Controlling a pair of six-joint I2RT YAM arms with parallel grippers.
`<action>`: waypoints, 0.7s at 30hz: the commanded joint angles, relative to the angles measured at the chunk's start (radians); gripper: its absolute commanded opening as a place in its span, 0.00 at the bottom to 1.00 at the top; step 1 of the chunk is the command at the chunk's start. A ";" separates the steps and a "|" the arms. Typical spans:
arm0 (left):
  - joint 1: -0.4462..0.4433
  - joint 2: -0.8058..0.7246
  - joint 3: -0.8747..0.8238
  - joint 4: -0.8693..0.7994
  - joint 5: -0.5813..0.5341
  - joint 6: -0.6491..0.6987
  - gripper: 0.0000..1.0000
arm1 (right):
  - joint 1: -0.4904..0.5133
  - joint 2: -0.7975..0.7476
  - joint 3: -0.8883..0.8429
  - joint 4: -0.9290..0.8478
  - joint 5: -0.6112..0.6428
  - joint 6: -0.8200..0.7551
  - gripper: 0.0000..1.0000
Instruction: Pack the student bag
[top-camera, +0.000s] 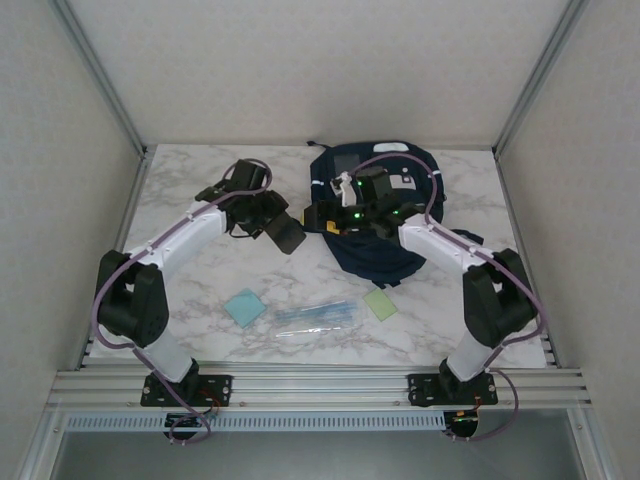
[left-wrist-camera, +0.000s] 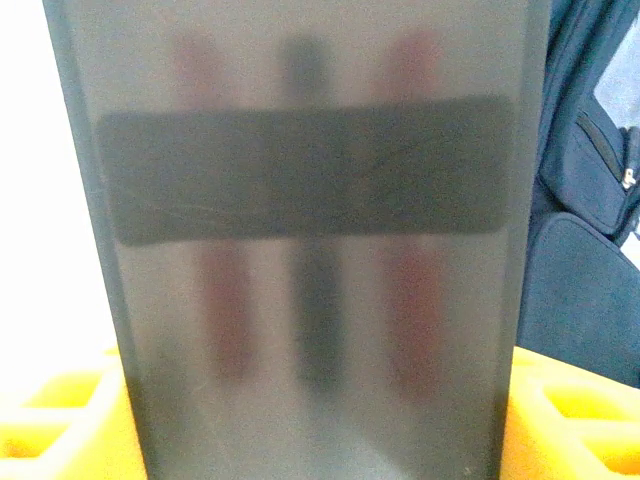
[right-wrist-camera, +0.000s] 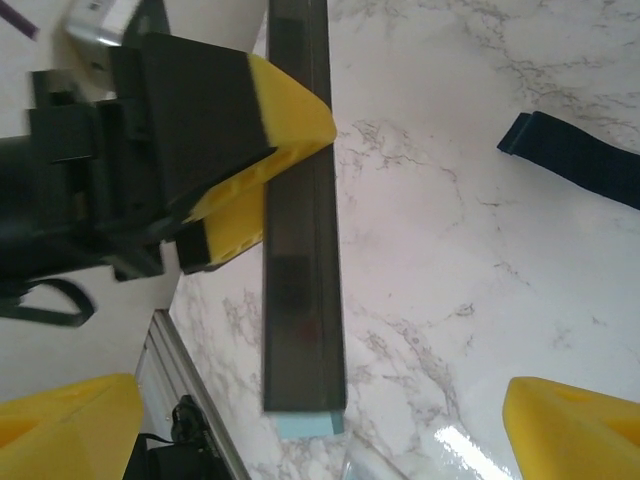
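Note:
The student bag, dark navy with a grey patch, lies at the back right of the marble table. My left gripper is shut on a dark see-through case and holds it above the table, just left of the bag. The case shows blurred red and dark pens inside, with my yellow fingers at its sides. The right wrist view has the case edge-on, clamped by the left arm's yellow pads. My right gripper stands open over the bag's left edge, facing the case.
On the near table lie a light blue square, a clear pouch of pens and a green square. A bag strap trails on the marble. Enclosure walls and an aluminium rail border the table.

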 joint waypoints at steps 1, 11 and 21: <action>-0.013 -0.040 -0.004 0.052 0.051 -0.066 0.59 | 0.027 0.047 0.032 0.103 -0.038 0.000 0.89; -0.039 -0.041 0.009 0.063 0.045 -0.072 0.60 | 0.089 0.159 0.111 0.136 -0.084 0.044 0.44; -0.043 -0.036 0.083 -0.017 -0.032 0.095 1.00 | 0.040 0.062 0.033 0.062 -0.067 0.045 0.12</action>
